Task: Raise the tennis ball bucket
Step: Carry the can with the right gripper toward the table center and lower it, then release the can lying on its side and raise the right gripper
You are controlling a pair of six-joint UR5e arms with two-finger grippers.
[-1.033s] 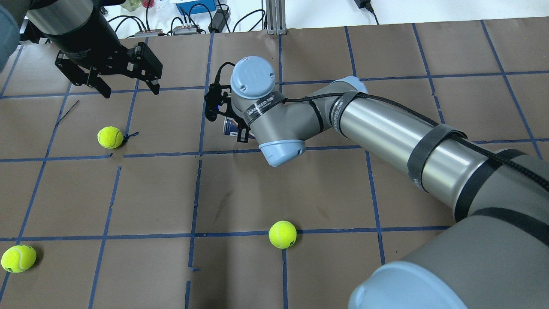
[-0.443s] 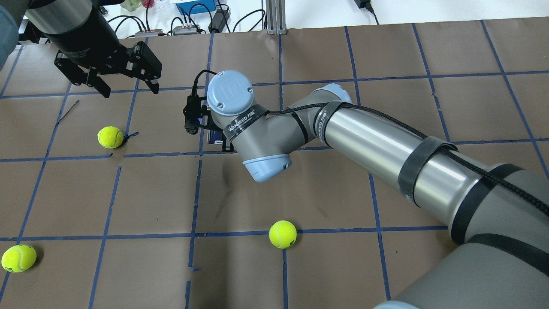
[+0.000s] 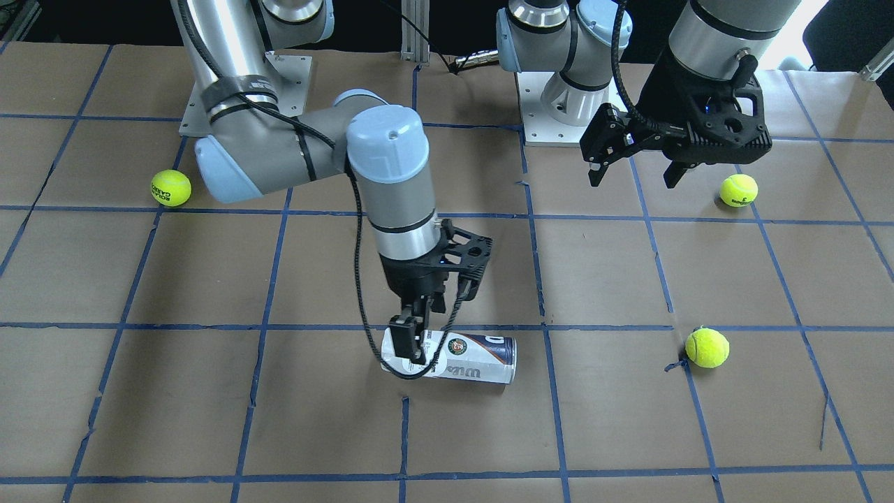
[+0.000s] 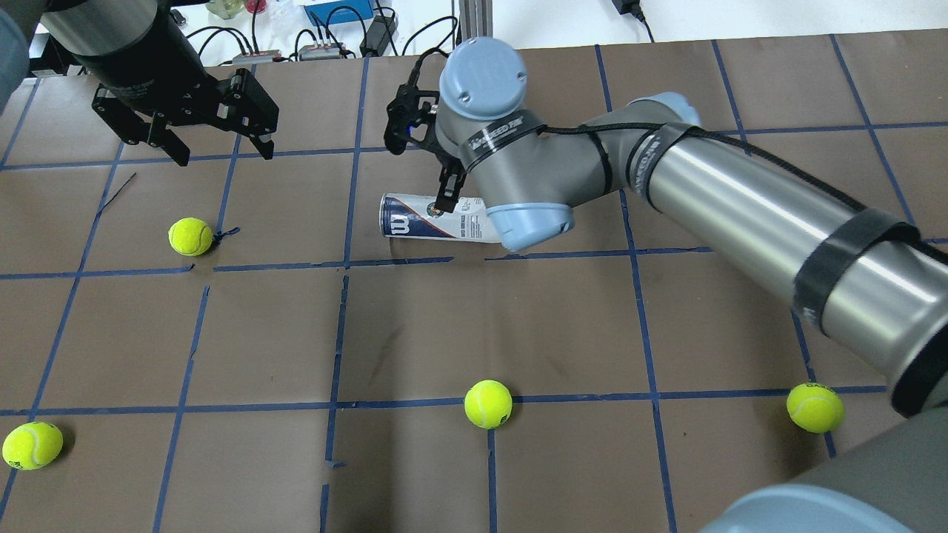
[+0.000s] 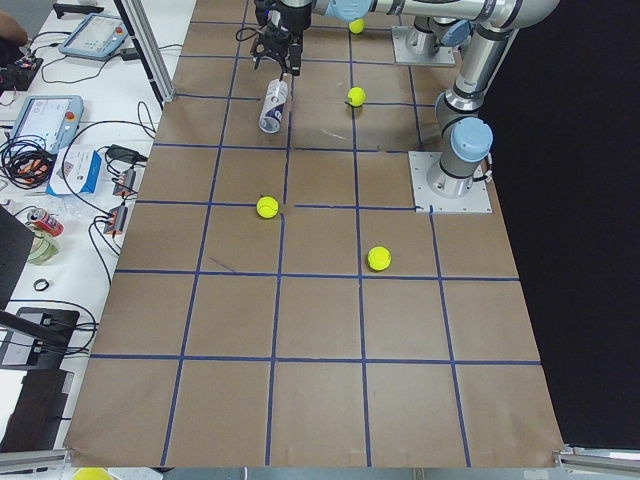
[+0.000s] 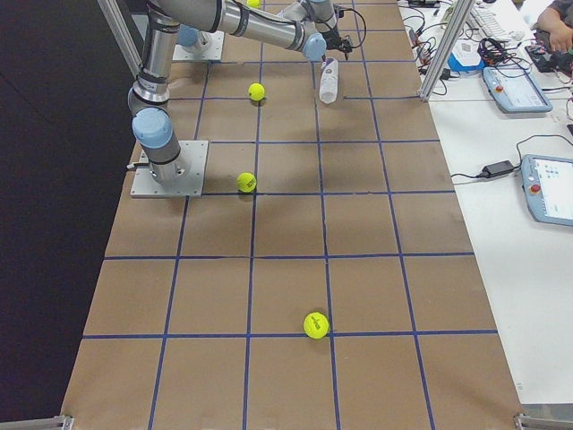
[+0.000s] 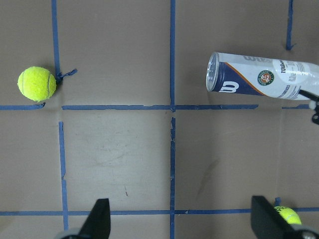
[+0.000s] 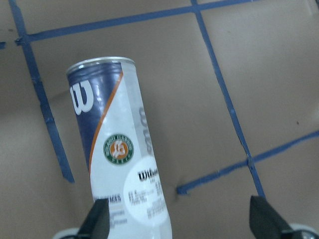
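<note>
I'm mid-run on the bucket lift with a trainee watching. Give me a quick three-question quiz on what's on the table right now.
1. How many loose tennis balls are on the table?
2. True or false: the tennis ball bucket stands upright.
3. Fill in: the gripper down at the bucket belongs to the robot's ___ arm.

Key
1. Four.
2. False: it is on its side.
3. Right. The right gripper is at the bucket, toward its white end, while the left gripper hangs open well apart from it.
</note>
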